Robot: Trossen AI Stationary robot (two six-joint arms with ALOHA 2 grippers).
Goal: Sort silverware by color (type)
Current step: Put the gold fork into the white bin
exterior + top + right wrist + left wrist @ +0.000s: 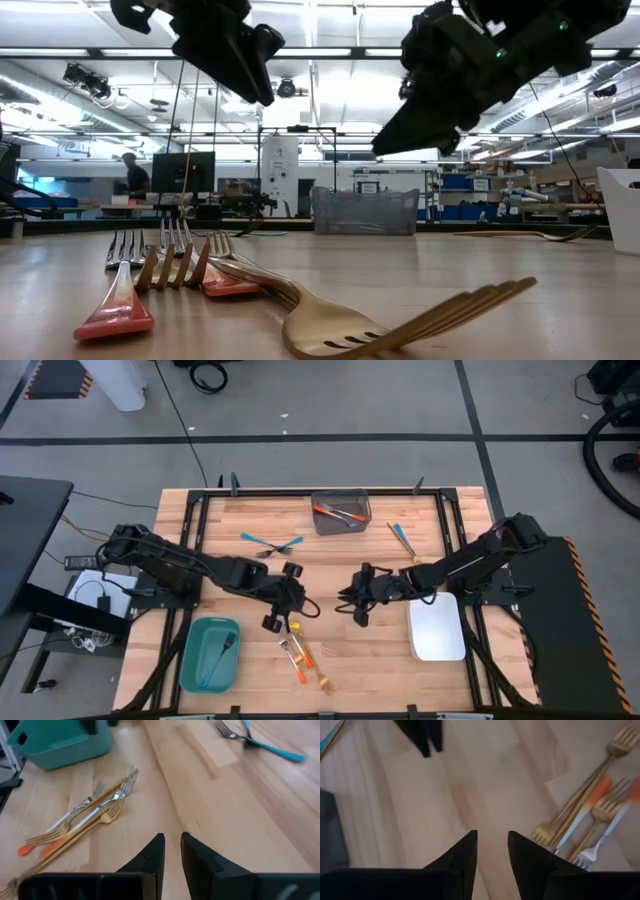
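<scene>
A heap of silverware [300, 655], orange-handled and gold forks [85, 820], lies flat on the table near its front edge. Two blue-handled pieces [272, 545] lie crossed toward the far side. My left gripper [296, 606] hovers over the table's middle, just beyond the heap [590, 820]. It is open and slants down, with nothing between its fingers [465, 852]. My right gripper [346, 598] faces it from the right. It hangs clear of the table, and its fingers [156, 850] stand a narrow gap apart on nothing.
A teal bin [195, 670] with one blue piece stands at the front left, and a white bin [437, 628] at the front right. A grey bin [360, 503] at the far middle holds orange-handled pieces. A blue and a gold piece [403, 540] lie to its right.
</scene>
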